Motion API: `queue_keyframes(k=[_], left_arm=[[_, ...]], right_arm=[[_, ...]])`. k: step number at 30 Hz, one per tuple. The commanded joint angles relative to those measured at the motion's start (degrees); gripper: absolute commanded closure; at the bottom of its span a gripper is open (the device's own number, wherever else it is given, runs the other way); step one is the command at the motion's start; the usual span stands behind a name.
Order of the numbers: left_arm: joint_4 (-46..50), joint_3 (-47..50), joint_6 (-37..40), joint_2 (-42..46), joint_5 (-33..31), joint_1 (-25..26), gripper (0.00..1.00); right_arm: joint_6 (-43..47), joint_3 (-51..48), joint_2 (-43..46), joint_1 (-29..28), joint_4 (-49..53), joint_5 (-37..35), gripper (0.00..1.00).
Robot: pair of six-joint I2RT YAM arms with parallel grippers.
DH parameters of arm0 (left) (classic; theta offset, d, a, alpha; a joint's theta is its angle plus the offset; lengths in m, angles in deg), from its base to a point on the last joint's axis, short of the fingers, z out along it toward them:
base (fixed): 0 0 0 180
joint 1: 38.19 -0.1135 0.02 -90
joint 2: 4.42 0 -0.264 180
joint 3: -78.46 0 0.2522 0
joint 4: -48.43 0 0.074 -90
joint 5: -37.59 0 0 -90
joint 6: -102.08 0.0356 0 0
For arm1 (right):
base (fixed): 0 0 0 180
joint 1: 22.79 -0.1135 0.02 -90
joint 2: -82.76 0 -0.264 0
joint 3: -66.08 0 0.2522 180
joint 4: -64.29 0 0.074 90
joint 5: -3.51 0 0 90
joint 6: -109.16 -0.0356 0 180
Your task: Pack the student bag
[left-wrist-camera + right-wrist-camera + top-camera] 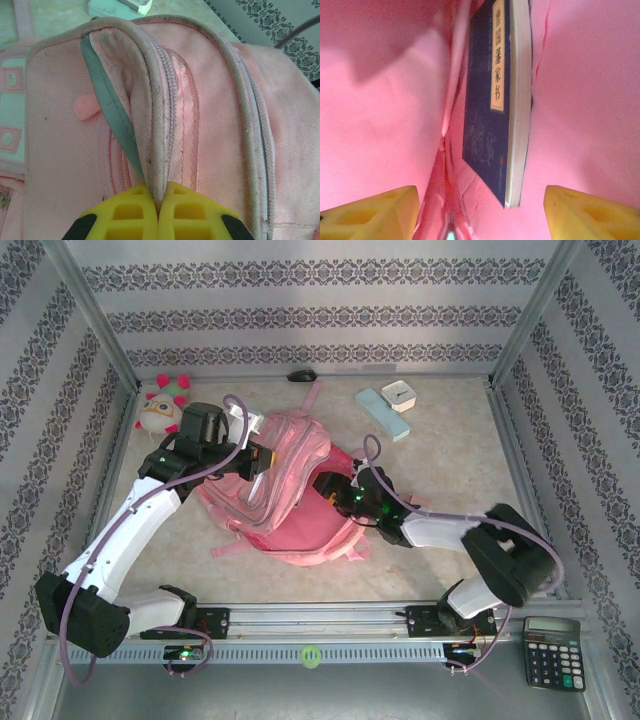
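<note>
White-and-pink plush toy (pixel 163 406) sits at the table's (pixel 450 470) far left corner; small black oval object (pixel 301 374) lies at the far edge, too small to identify. White square box (pixel 400 395) far right touches a pale blue-green bar (pixel 382 413). Black calculator (pixel 552 651) at the near right corner, green ring (pixel 311 654) on the front rail.

The white left arm (pixel 130 525) reached forward with its elbow bent. Its left gripper (pixel 159 202) had yellow fingers (pixel 130 215) pressed together, pinching a fold of the large pink fabric backpack (pixel 60 150). The white right arm (pixel 440 532) bent inward toward the left. Its right gripper (pixel 481 210) stood with both fingers spread wide, holding nothing.
</note>
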Motion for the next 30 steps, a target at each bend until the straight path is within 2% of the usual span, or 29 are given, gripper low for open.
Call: queue_keyframes(k=[1, 4, 9, 15, 21, 24, 27, 29, 30], left_arm=[[-1.3, -1.8, 3.8, 1.7, -3.6, -1.7, 1.0], [-1.0, -0.1, 4.2, 2.3, -3.8, -1.7, 1.0], [0.7, 4.2, 5.9, 4.7, -5.9, -1.7, 1.0], [5.5, 9.0, 11.5, 6.6, -8.8, -1.6, 1.0], [9.0, 13.5, 15.2, 9.4, -6.9, -0.2, 1.0], [9.0, 16.3, 17.0, 10.6, -7.3, 1.7, 1.0], [11.2, 16.5, 18.1, 9.7, -12.9, 2.1, 1.0], [13.2, 16.3, 19.4, 8.7, -14.4, 2.2, 1.0], [13.3, 16.1, 19.5, 8.4, -14.4, 2.2, 0.94]], right_arm=[[6.6, -0.5, 8.9, 1.5, 12.1, -2.8, 0.33], [11.2, 1.2, 16.1, 3.1, 24.2, -2.5, 0.32], [17.3, 6.0, 23.9, 8.3, 39.2, 3.1, 0.31], [26.1, 16.9, 24.5, 15.1, 56.2, 10.1, 0.32], [33.9, 29.3, 22.7, 21.4, 70.6, 9.7, 0.31], [36.2, 35.5, 20.5, 21.4, 75.3, 8.6, 0.3], [36.5, 39.0, 18.1, 19.0, 76.5, 7.7, 0.29], [36.4, 40.1, 16.3, 15.9, 76.2, 5.7, 0.29], [36.2, 40.3, 15.3, 14.6, 75.7, 5.0, 0.29]])
